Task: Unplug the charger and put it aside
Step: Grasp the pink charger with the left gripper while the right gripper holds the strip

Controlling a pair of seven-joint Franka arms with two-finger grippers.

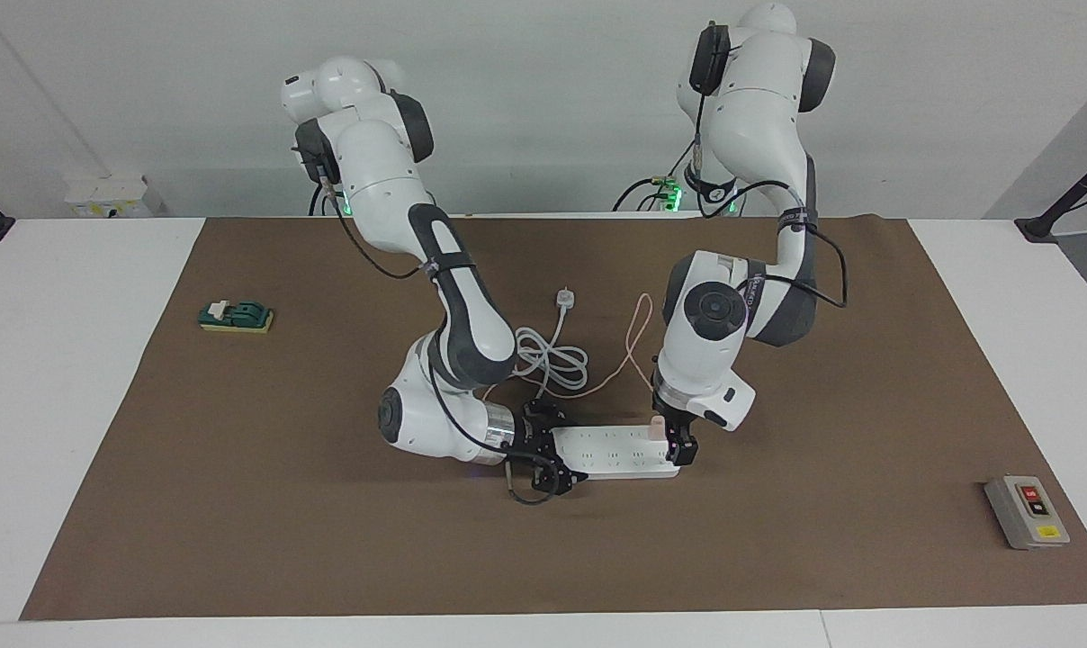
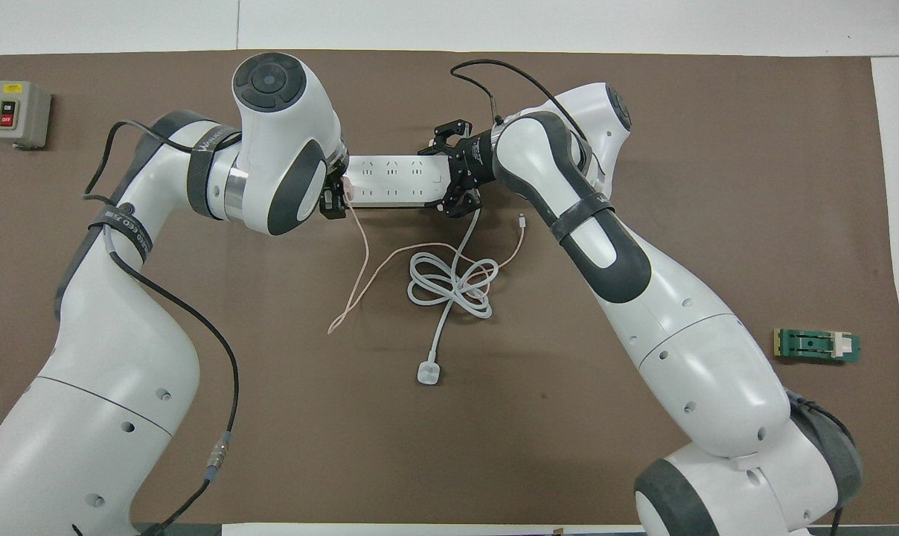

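Note:
The charger (image 1: 656, 426) is a small pale pink cube plugged into the end of the white power strip (image 1: 611, 450) toward the left arm's end of the table. It also shows in the overhead view (image 2: 347, 190). Its thin pink cable (image 1: 638, 317) loops over the mat toward the robots (image 2: 360, 275). My left gripper (image 1: 677, 443) is down at the charger, right against it (image 2: 336, 197); it is not holding the charger. My right gripper (image 1: 548, 453) is shut on the strip's other end (image 2: 453, 175).
A white round-ended plug (image 1: 565, 298) with a coiled thick white cord (image 1: 552, 360) lies nearer the robots than the strip. A grey switch box (image 1: 1027, 511) sits toward the left arm's end. A green block (image 1: 236, 316) sits toward the right arm's end.

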